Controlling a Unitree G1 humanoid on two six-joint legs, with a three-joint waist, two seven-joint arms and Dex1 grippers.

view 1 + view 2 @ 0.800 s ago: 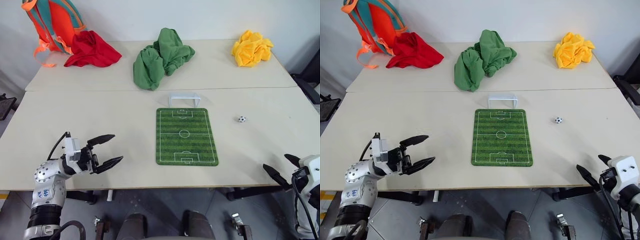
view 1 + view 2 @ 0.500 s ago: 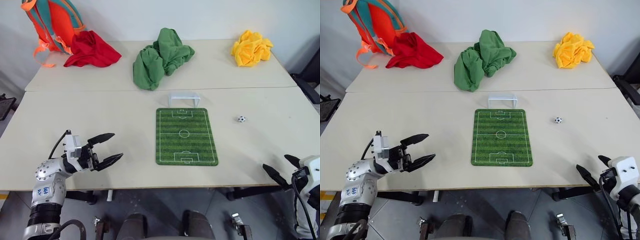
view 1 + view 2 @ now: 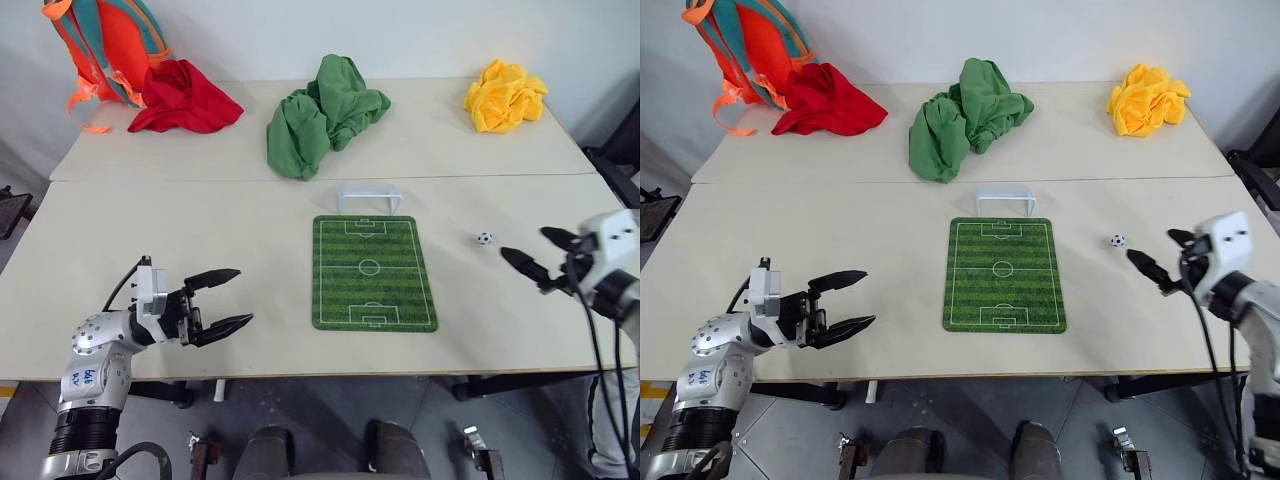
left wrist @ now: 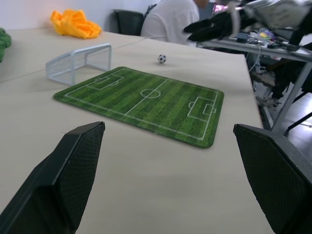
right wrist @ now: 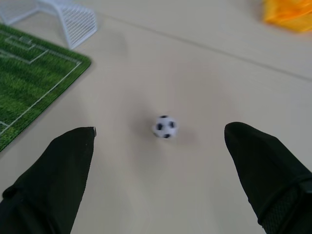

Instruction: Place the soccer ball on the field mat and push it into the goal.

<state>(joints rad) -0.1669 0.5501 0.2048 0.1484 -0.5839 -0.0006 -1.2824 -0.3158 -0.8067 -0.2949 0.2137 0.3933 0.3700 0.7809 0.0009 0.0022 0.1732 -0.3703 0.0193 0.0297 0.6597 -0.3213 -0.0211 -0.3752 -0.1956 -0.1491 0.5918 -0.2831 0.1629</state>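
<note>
step: you're lining up the grab, imo. Ball not picked yet, nothing on the mat.
ball: soccer ball (image 3: pixel 484 238) sits on bare table (image 3: pixel 240 230), right of center in the head view, just off the field mat (image 3: pixel 372 272) right edge, well apart from the goal (image 3: pixel 369 197) at the mat's far end.
R tool: right gripper (image 3: pixel 535 254) is at mid right of frame, fingers spread wide, empty, tips aimed at the ball and close to it. Wrist cam has the ball centered btw both fingers, not touching.
L tool: left gripper (image 3: pixel 222 300) lower left, also spread, holding nothing, well away from the mat.
next: you prob need to ease fwd and down so the fingers straddle the ball, then close gently. It's tiny and round, will roll off if nudged.
hard to see: ball is blurry in the wrist cam, can't tell how high the tips are above the table. Right arm is cut off at frame edge.
</note>
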